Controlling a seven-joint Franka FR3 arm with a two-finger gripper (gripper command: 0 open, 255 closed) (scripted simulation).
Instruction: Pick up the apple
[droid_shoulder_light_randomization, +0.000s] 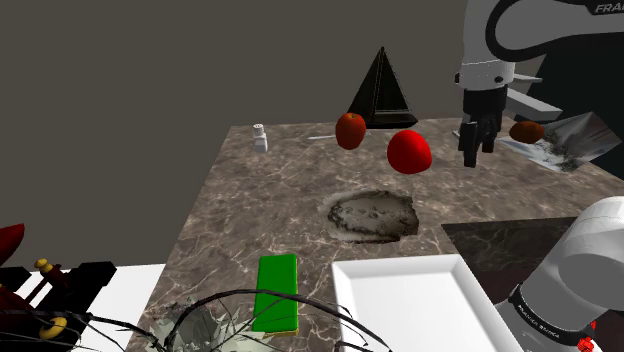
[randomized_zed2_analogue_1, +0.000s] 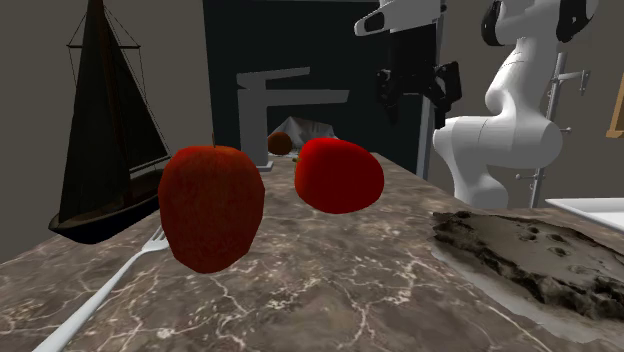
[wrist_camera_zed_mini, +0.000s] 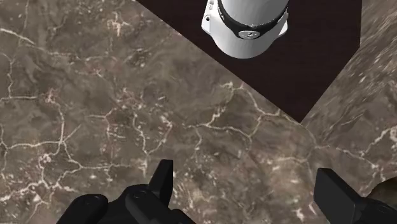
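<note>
The end effector (droid_shoulder_light_randomization: 478, 140) hangs above the brown marbled worktop (droid_shoulder_light_randomization: 250, 220), fingers wide apart and gripping nothing; the wrist view shows marble between them. The dark red apple (droid_shoulder_light_randomization: 350, 131) stands near the far edge before a black model sailboat (droid_shoulder_light_randomization: 382, 88), with a brighter red fruit (droid_shoulder_light_randomization: 409, 151) between it and the arm. The second exterior view adds a fork (randomized_zed2_analogue_1: 110, 288) just beside the apple. Grey walls stand behind. A white tray (droid_shoulder_light_randomization: 410, 300) sits nearest the stand.

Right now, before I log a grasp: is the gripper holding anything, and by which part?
Nothing is held. The gripper is open above the counter, its fingers apart with only marble between them.
</note>
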